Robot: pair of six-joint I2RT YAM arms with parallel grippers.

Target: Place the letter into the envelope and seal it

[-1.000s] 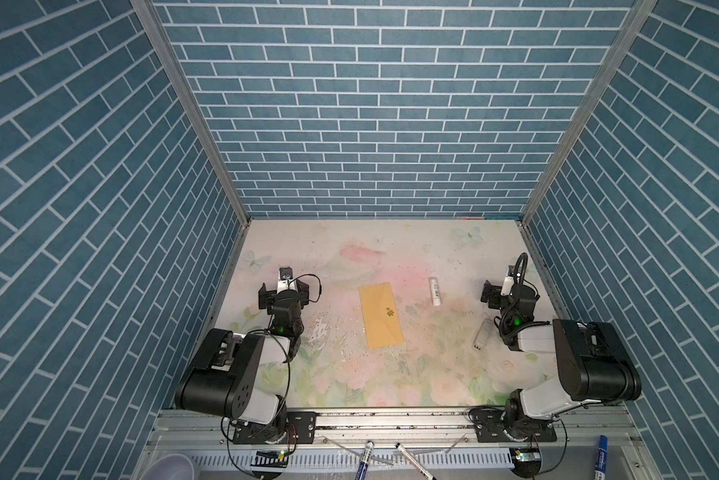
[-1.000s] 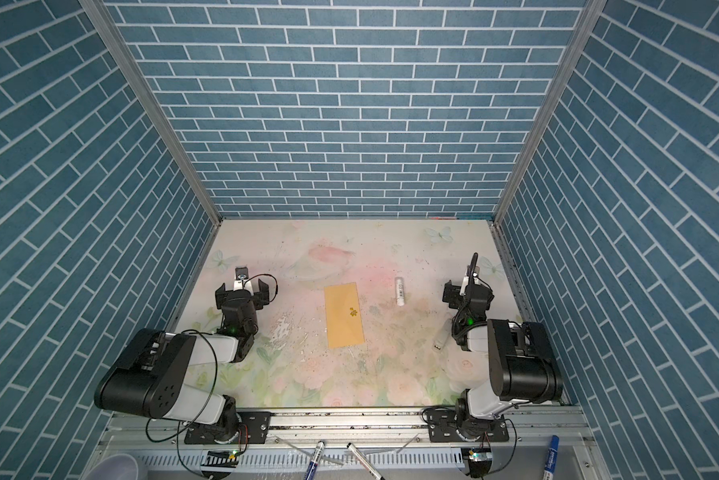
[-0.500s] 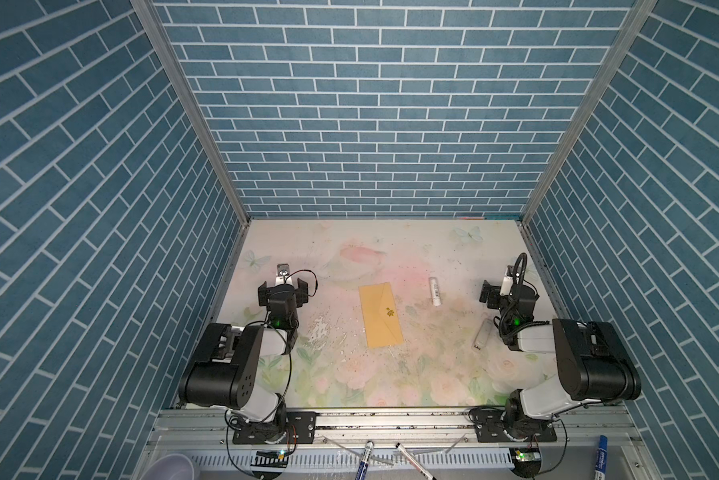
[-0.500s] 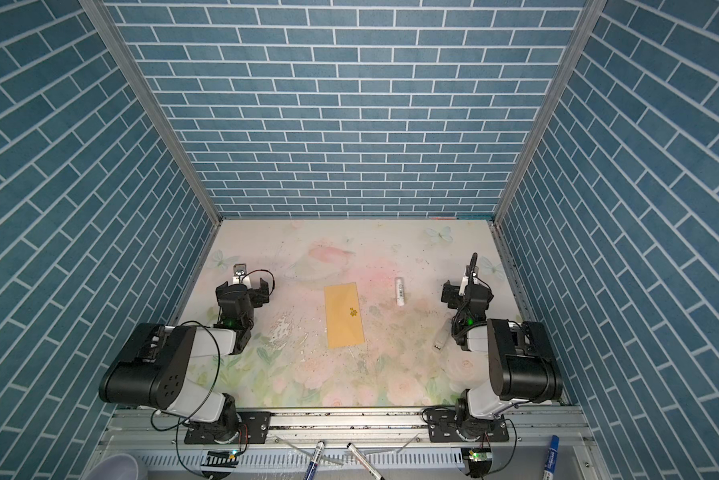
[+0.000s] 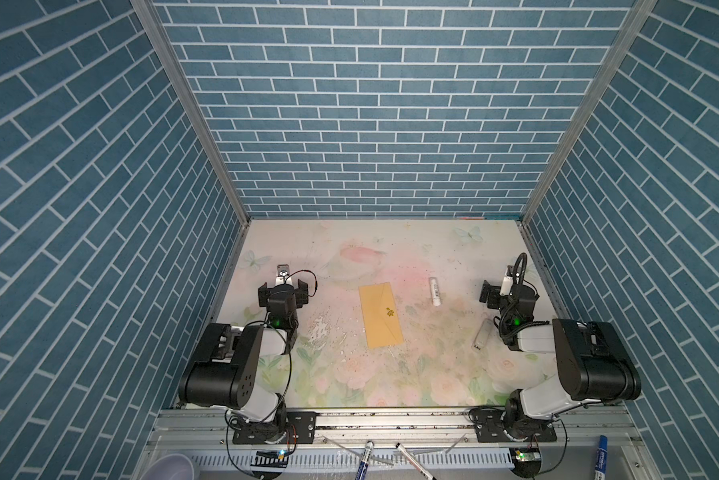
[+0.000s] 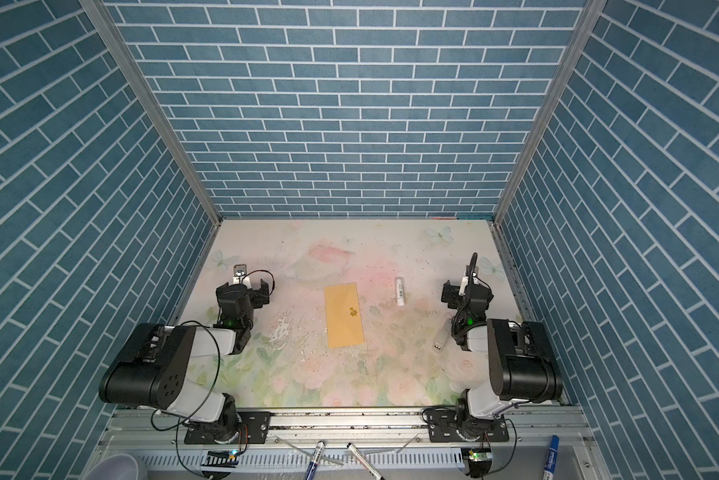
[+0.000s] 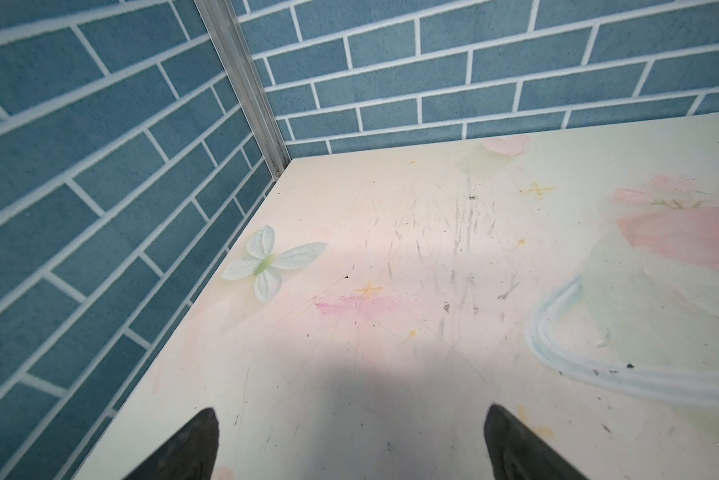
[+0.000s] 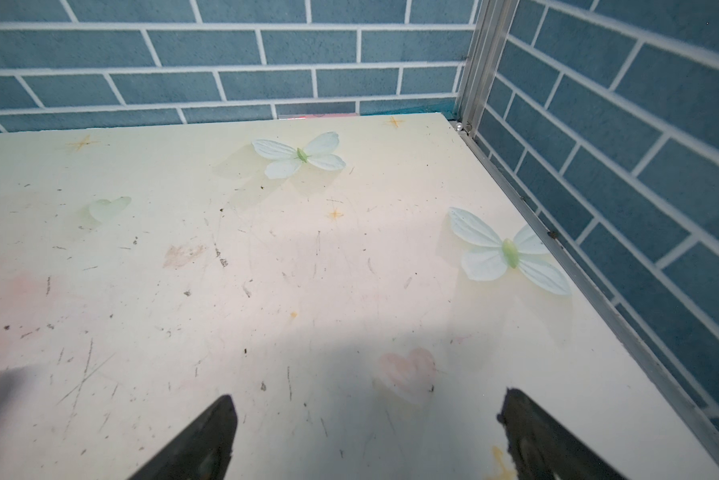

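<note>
Nearest to me, below the front rail [image 5: 391, 419], a few markers [image 5: 364, 457] and the rim of a pale cup [image 5: 170, 467] lay off the work surface. They were partly cut off by the frame edge, and I judged them no part of the job.

On the flowered table [image 5: 411, 374] the envelope [image 5: 380, 314] lay flat near the middle, its long side running near to far. Its small emblem [image 5: 389, 311] faced up and nothing touched it. I could not find the letter in any view. I judged it was probably inside the envelope, though nothing showed that. Whether the envelope was glued shut or merely folded closed was too fine to tell.

Toward the right side lay a small pale object [image 5: 481, 340], a cap perhaps, too small to be sure. Farther on, right of the envelope and apart from it, a white glue stick [image 5: 434, 291] lay on its side, handy for sealing, I supposed.

The left gripper [image 7: 351, 419] and the right gripper [image 8: 368, 403] sat at their own sides of the table, well apart from the envelope. Their jaws were spread wide with nothing between them. I read that as a parked pose that kept the middle unshadowed for both top views. The wrist views gave me mostly bare table, printed butterflies [image 8: 299, 154] and brick walls [image 5: 370, 104], so neither showed the envelope at all.
</note>
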